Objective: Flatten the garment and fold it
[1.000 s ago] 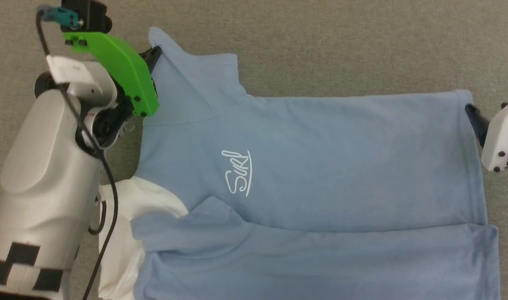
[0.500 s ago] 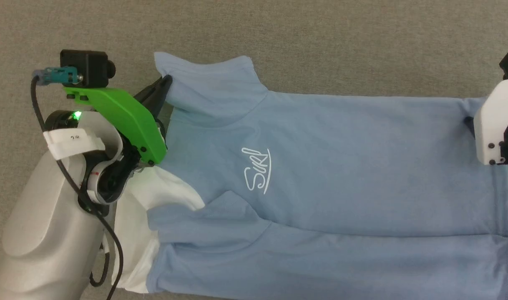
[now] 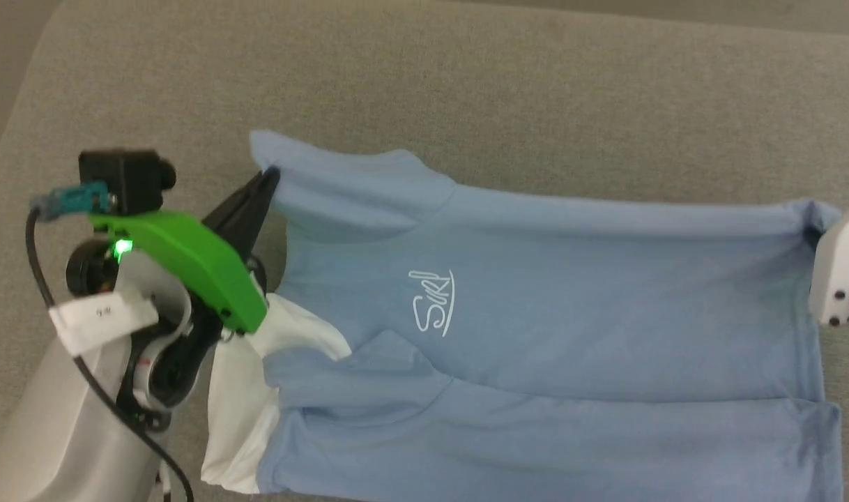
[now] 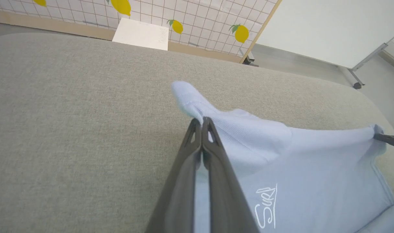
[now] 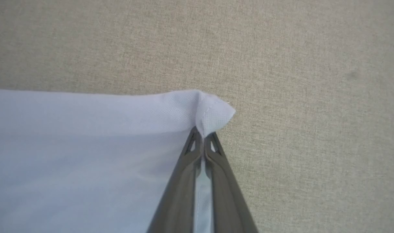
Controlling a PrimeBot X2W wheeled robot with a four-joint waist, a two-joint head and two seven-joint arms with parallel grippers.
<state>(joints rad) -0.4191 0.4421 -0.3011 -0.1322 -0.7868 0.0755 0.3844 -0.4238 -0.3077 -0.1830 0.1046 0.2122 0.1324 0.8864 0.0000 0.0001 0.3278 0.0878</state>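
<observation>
Grey fabric surface (image 3: pixel 466 84), lemon-patterned tiled wall (image 4: pixel 210 22) behind.

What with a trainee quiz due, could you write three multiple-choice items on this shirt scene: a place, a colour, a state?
1. Where does the left claw grip the garment? A collar B bottom hem C sleeve edge
2. The chest lettering is: A white B black C red
3. The right claw is: A wide open B shut on the garment C shut on nothing
Answers: C, it pinches the sleeve; A, the script reads white on blue; B, it clamps the hem corner.
</observation>
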